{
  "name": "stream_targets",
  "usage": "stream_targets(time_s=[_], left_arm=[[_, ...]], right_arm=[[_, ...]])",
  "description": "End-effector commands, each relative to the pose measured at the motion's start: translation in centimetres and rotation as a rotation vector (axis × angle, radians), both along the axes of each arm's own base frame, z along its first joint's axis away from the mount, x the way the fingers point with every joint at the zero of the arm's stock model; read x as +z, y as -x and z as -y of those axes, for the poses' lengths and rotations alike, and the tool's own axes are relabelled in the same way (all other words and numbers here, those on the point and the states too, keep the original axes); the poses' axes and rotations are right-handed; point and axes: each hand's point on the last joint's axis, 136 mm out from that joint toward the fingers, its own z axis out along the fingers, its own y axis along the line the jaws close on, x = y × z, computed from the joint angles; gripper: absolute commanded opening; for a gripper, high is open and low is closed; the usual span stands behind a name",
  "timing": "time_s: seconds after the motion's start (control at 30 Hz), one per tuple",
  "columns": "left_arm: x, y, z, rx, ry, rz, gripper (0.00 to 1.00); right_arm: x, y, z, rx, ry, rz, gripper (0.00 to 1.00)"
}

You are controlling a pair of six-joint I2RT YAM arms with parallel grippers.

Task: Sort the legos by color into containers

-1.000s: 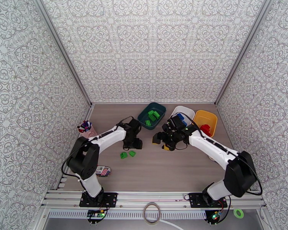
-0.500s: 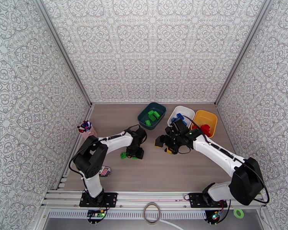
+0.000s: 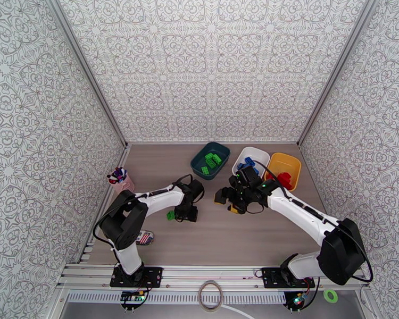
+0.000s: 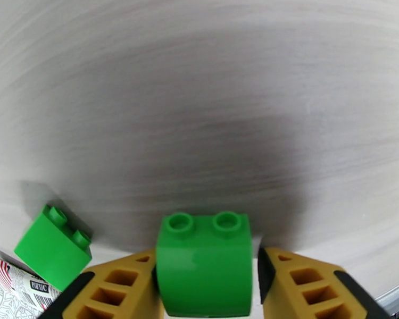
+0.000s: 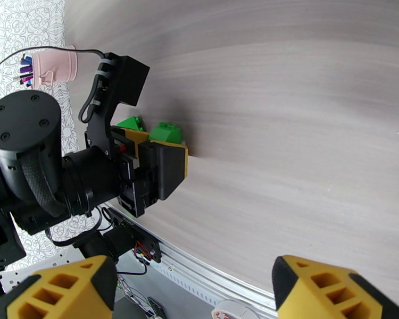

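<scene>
From above, the teal bin [image 3: 223,148] is sitting at the far edge of the worktop [image 3: 226,240], and green bricks [image 3: 210,161] are lying inside it. Just beside the teal bin, on my right arm's side, the white bin [image 3: 261,153] is holding blue bricks [image 3: 247,165]. Past that one, the yellow bin [image 3: 290,161] is holding red bricks [image 3: 285,179]. I am reaching my left jaws down to the worktop, nearer to my bases than the teal bin. A loose green brick [image 3: 171,215] is lying just beside them. I am hanging my right jaws near the teal bin's near corner, in front of the white bin. The pink cup [image 3: 119,179] is standing well apart from the teal bin on my left arm's side, and the printed pouch [image 3: 142,238] is lying nearer my base.

Through my left wrist, a rounded green brick [image 4: 205,264] is standing studs-up between my left fingers [image 4: 122,285]. One finger is touching it, and a thin sliver of worktop is showing beside the other. I cannot tell whether I am pinching it. The loose green brick [image 4: 53,248] is lying apart from it, with the pouch [image 4: 16,277] just beside that.

Through my right wrist, I am holding my right fingers [image 5: 327,291] spread wide with nothing between them. I am watching my left jaws resting at the rounded green brick [image 5: 166,133], with the loose green brick [image 5: 130,123] just beyond and the pink cup [image 5: 56,67] farther off.
</scene>
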Motion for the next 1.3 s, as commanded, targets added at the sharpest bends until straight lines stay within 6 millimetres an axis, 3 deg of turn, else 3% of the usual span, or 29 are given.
stream_targets(time_s=[0.0,0.17,0.5,0.63,0.83,1.1,1.27], left_arm=[[1.7,-0.5,0.8,0.024,0.022,0.032,0.44],[2.2,-0.6,1.1,0.050,0.055,0.035,0.33],[7.2,-3.8,6.3,0.137,0.440,0.071,0.28],[9.5,-6.3,7.9,0.179,0.606,0.092,0.28],[11.6,-10.7,7.7,0.286,0.749,0.122,0.28],[13.7,-17.5,6.7,0.384,0.817,0.178,0.29],[14.5,-21.9,7.0,0.406,0.816,0.201,0.33]], right_arm=[[-0.1,0.0,-0.1,0.002,-0.004,0.006,0.82],[-0.7,0.0,-0.3,0.015,0.000,-0.006,0.81],[-0.9,-1.8,-2.0,0.056,-0.011,-0.018,0.80],[-0.6,-3.1,-2.8,0.080,0.004,-0.017,0.77],[1.1,-5.9,-3.2,0.081,-0.001,0.016,0.76],[3.3,-10.1,-1.8,0.035,-0.043,0.044,0.76],[4.1,-11.5,-1.0,0.020,-0.049,0.051,0.76]])
